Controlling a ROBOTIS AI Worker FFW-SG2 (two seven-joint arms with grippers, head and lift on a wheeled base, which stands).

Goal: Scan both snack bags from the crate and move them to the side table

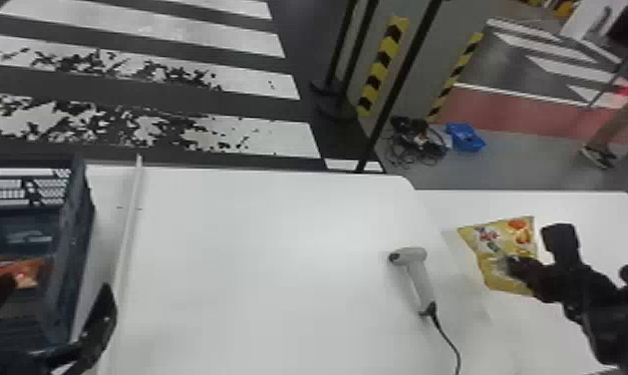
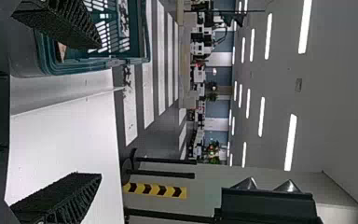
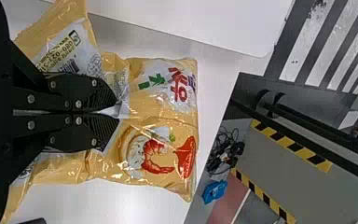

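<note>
So, right gripper point(image 1: 515, 268) has its jaws pinching the yellow snack bag point(image 1: 521, 242) at the side table point(image 1: 597, 212), roughly 4 o'clock in the head view — left gripper's point(image 1: 59, 287) around 8, jaws spread wide. Red-orange bag's point(image 1: 29, 269) in the crate point(image 1: 82, 209) near 9 — scanner point(image 1: 415, 272) lies between them.

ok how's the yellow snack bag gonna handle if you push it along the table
The yellow snack bag will probably bend rather than stay stiff, as it creases by the right gripper. Its puffed shape suggests it's light for its size, and the glossy wrapper may be a bit slippery.
</note>
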